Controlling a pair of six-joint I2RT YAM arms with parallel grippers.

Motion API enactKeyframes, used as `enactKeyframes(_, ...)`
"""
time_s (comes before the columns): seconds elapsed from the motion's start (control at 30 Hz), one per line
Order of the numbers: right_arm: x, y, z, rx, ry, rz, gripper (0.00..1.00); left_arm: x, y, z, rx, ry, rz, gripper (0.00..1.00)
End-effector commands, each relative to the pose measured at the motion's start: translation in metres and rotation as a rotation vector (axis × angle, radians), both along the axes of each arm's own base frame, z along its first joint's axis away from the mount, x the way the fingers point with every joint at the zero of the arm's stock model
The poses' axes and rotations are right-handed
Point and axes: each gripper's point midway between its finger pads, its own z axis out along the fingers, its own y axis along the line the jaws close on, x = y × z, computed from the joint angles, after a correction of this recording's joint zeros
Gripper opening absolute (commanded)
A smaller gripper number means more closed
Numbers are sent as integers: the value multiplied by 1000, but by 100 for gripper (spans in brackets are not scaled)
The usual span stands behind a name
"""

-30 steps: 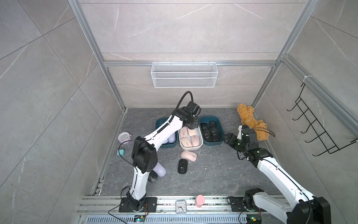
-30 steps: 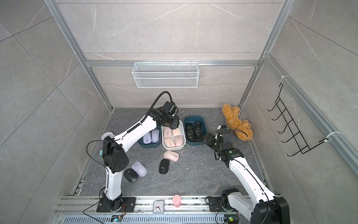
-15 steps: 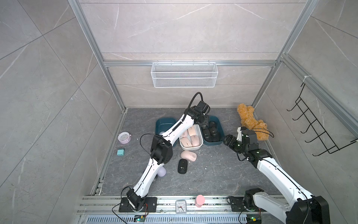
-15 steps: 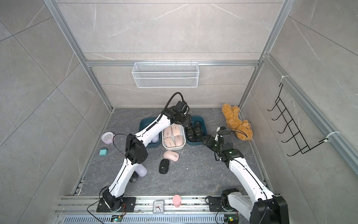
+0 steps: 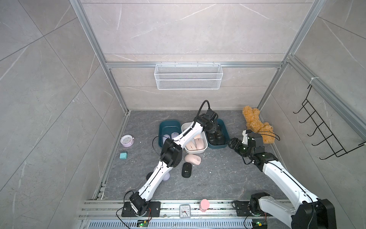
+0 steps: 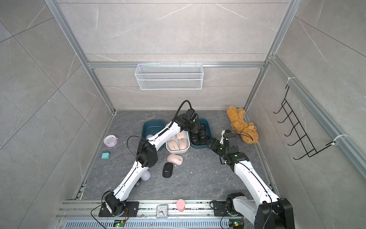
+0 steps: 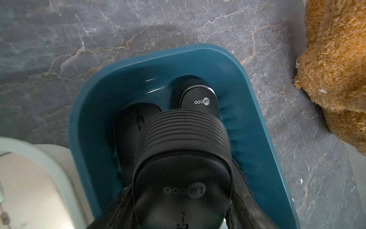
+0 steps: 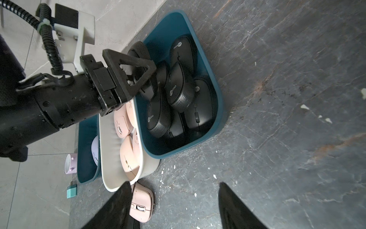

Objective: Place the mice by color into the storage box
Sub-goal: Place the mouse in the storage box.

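My left gripper point(image 5: 213, 128) is shut on a black mouse point(image 7: 182, 158), holding it low over the right teal box point(image 5: 224, 128), which has several black mice in it. The right wrist view shows that left gripper point(image 8: 136, 73) over the pile. A white box point(image 5: 198, 151) holds pink mice, and a left teal box point(image 5: 169, 123) holds lavender ones. A pink mouse point(image 5: 193, 159) and a black mouse point(image 5: 186, 170) lie loose on the floor. A lavender mouse point(image 5: 166, 176) is half hidden behind the left arm. My right gripper point(image 5: 232, 142) hangs open and empty beside the right box's front corner.
A lavender alarm clock point(image 5: 126, 140) and a teal block point(image 5: 123, 155) sit at the left edge. A teddy bear point(image 5: 257, 126) lies in the back right corner. A wire basket point(image 5: 188, 76) hangs on the back wall. A small clock point(image 5: 184, 211) stands on the front rail.
My left arm has swung to the right, from above the white box to above the right teal box. The right arm has hardly moved.
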Motion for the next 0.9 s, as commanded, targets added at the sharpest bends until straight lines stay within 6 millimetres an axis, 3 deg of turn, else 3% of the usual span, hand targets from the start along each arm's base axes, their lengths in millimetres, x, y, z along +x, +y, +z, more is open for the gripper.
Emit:
enactKeyframes(0.0, -1, 1, -7, 0, 8, 20, 70, 9, -10, 29, -77, -56, 16, 39)
enactKeyframes(0.63, 0, -1, -14, 18, 23, 16, 70, 19, 0, 23, -32, -85, 84, 46)
enactKeyframes(0.87, 0, -2, -15, 20, 23, 15, 70, 21, 2, 20, -24, -93, 95, 61)
